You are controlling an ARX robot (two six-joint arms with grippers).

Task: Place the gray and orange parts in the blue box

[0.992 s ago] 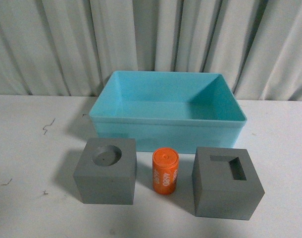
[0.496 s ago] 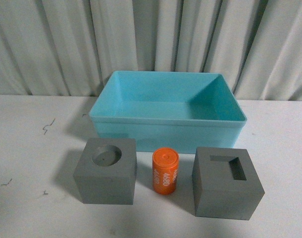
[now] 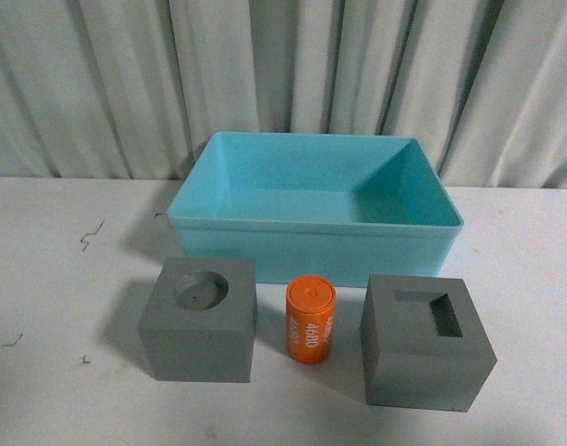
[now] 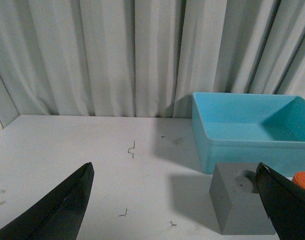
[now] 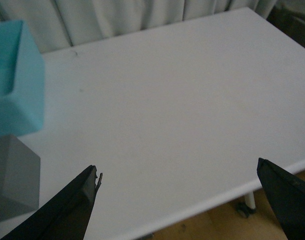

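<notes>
I count 2 gray cubes, the round-hole cube (image 3: 198, 325) and the slot cube (image 3: 423, 348), then 1 orange cylinder (image 3: 309, 325) and 1 blue box (image 3: 311, 244), all on 1 table (image 3: 51, 288). 2 grippers as well: left gripper (image 4: 175, 166) and right gripper (image 5: 177, 166).

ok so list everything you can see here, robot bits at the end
blue box: 1, turquoise, back middle of the table, nothing in it
gray cube with round recess: 1, matte gray, in front of the box, to the left
gray cube with rectangular slot: 1, matte gray, in front of the box, to the right
orange cylinder: 1, orange with white digits, upright between the two cubes, touching neither
table: 1, white, under everything
scuff marks: a few, dark, on the table left of the box
curtain: 1, pale gray, behind the table
left claw: 1, black, open, holding nothing
right claw: 1, black, open, holding nothing
</notes>
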